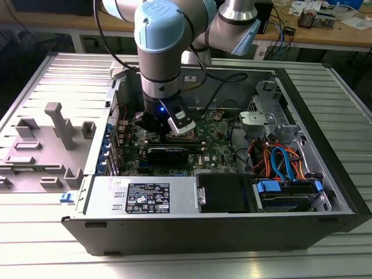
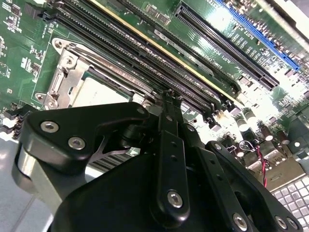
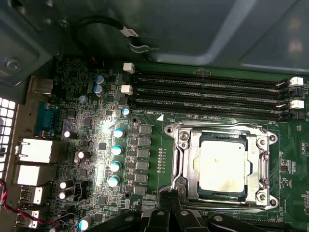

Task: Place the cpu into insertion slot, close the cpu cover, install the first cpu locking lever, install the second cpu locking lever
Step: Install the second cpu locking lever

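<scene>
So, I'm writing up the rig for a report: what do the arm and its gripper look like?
The arm is silver-grey metal tubing with pale blue joint caps, and a black cable runs beside it. A small blue light glows near the wrist. The gripper is matte black; in the second wrist view it shows flat linkage bars held by silver screws.

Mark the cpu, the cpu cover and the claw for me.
cpu (image 3: 221, 166), first wrist view: centre of its silvery top.
cpu cover (image 3: 189, 166), first wrist view: side bar of the metal frame around the chip.
claw (image 2: 171, 96), second wrist view: black fingertips at the socket's edge.
</scene>
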Robot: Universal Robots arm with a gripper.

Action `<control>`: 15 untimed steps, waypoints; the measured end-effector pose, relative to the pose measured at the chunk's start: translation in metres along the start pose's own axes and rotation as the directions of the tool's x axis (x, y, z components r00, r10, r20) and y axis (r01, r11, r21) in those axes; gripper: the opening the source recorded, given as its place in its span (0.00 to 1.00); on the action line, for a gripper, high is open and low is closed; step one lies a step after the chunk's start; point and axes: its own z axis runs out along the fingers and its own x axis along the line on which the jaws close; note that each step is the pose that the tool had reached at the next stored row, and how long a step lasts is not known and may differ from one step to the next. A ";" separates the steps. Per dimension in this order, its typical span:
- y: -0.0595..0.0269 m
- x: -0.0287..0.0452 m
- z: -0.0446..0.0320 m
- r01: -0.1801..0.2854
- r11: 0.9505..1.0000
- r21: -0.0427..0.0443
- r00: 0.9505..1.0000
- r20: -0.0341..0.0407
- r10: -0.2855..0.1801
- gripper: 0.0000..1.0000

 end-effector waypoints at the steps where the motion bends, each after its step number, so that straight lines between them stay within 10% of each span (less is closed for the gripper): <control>1: 0.0000 0.0001 0.0002 0.000 1.000 0.000 1.000 0.000 0.000 0.11; 15: 0.0001 0.0025 0.0034 0.000 1.000 -0.006 1.000 0.000 0.000 0.11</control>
